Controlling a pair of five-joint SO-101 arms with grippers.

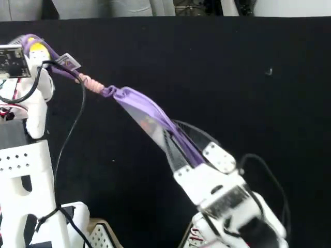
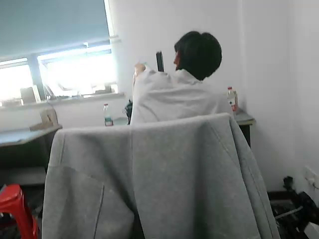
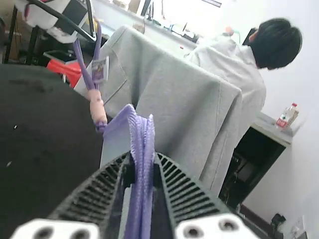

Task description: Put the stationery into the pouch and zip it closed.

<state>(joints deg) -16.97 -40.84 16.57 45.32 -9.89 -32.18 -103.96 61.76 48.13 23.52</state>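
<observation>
left pincer (image 1: 32,45) is closed on the thin purple pull strap (image 1: 62,70), raised at the black table's (image 1: 232,77) edge | clear plastic pouch with purple zip edge (image 1: 150,116) is stretched between both arms, off the table, orange item (image 1: 147,123) seen inside | right pincer (image 3: 142,174) is clamped on the zip edge

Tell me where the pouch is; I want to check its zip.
High view: the pouch is stretched over the table, left of centre, one end clamped in the right gripper, its strap leading to the left gripper at far left.
</observation>
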